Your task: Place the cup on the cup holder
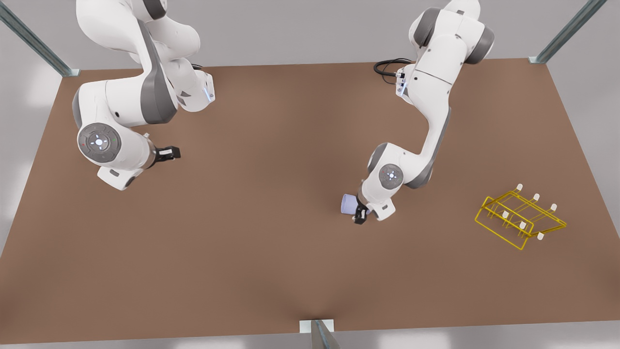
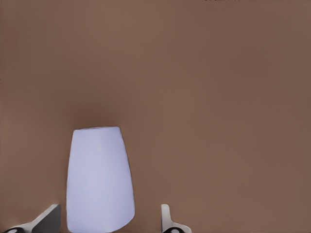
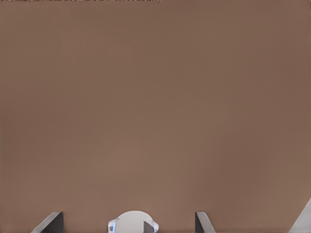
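Centrally, slightly right in the front view, we find the left pincer (image 1: pixel 359 214) near the desk (image 1: pixel 271 252), its fingers (image 2: pixel 48 218) apart with the cup (image 1: pixel 349 204) between them; whether they press its sides we cannot tell. Toward the lower right, well apart from the cup, we see the cup holder (image 1: pixel 520 216) resting on the desk. At the frame's left, higher up, the right pincer (image 1: pixel 170 153) waits, fingers (image 3: pixel 51 222) apart.
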Motion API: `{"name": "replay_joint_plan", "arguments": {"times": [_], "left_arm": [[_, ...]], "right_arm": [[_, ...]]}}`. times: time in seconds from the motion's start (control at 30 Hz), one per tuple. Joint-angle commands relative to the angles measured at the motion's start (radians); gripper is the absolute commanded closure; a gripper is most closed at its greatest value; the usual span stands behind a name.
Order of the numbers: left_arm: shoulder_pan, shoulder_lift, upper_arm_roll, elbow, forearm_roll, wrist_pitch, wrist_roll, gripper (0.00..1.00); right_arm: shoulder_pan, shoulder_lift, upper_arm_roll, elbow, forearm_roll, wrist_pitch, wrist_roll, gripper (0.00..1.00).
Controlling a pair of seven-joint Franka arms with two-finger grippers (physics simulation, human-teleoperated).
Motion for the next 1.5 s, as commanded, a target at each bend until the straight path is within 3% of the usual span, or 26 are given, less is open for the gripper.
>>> {"name": "replay_joint_plan", "arguments": {"times": [0.0, 0.23, 0.73, 1.47], "left_arm": [[0.001, -0.001, -0.001, -0.014, -0.024, 0.049, -0.716, 0.0], [0.001, 0.0, -0.001, -0.086, -0.018, 0.054, -0.621, 0.0], [0.005, 0.014, 0.001, -0.111, -0.018, 0.109, -0.043, 0.0], [-0.018, 0.094, -0.018, -0.108, -0.022, 0.149, -0.049, 0.0]], "right_arm": [[0.0, -0.001, 0.0, 0.002, 0.001, 0.015, 0.143, 0.0], [0.0, 0.002, -0.002, 0.002, 0.001, 0.013, 0.135, 0.0], [0.017, 0.01, -0.002, 0.002, 0.009, 0.016, 0.14, 0.0], [0.022, 0.013, -0.002, 0.0, 0.009, 0.013, 0.147, 0.0]]}}
